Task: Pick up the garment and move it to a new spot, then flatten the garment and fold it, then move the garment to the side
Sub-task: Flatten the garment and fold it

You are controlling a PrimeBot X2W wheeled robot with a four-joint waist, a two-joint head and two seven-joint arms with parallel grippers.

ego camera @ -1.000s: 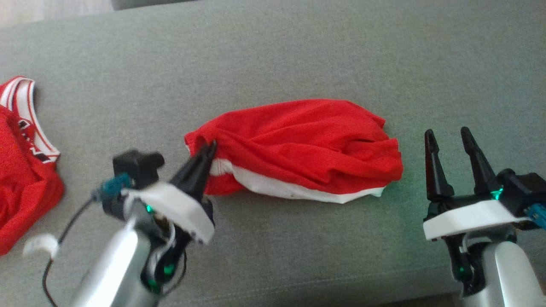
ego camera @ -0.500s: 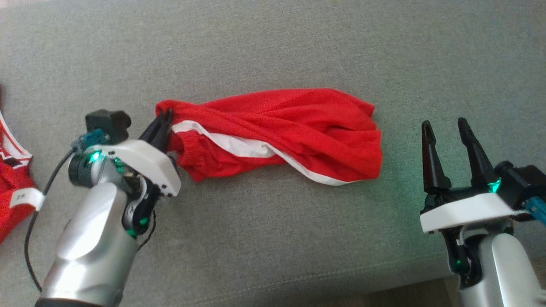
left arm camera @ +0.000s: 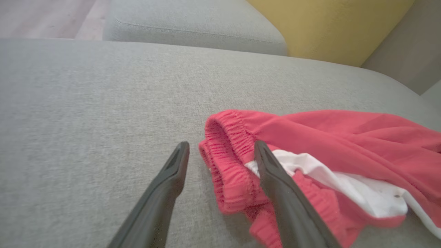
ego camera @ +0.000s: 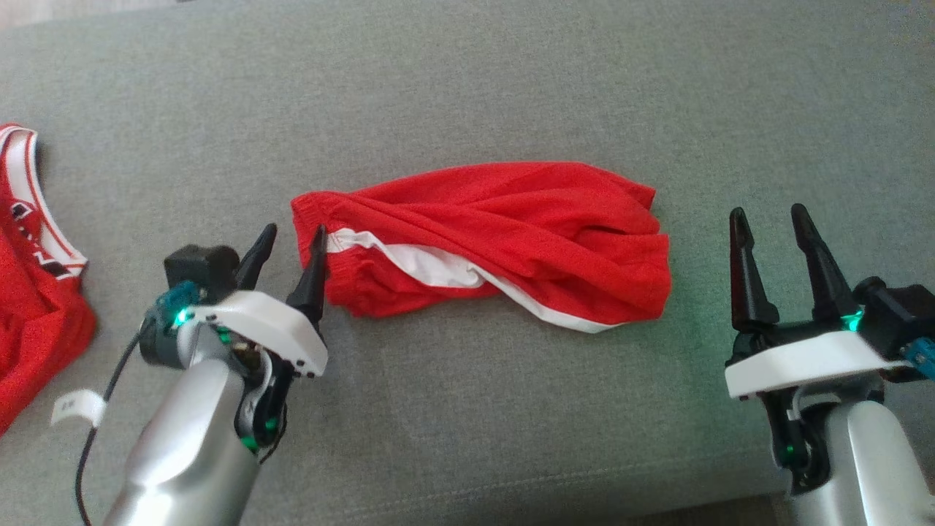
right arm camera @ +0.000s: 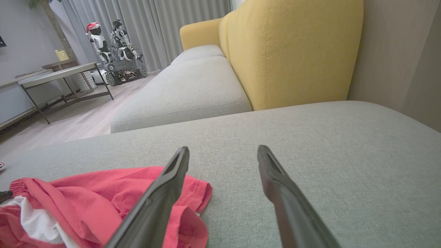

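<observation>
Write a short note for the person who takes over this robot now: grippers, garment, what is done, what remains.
Left gripper: jaws open at the waistband of the red shorts, nothing held; it has just let go.
Right gripper: open, empty, right of the shorts.
Shorts: on the grey cushion, twisted and wrinkled.
Done: pulled out lengthwise. Left: flatten, fold, move aside.

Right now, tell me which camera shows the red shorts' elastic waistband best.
The left wrist view: the gathered waistband lies close up, right at the open left pincer. The head view shows it small, as the left end of the shorts. The right wrist view shows a far bit at its left edge.
</observation>
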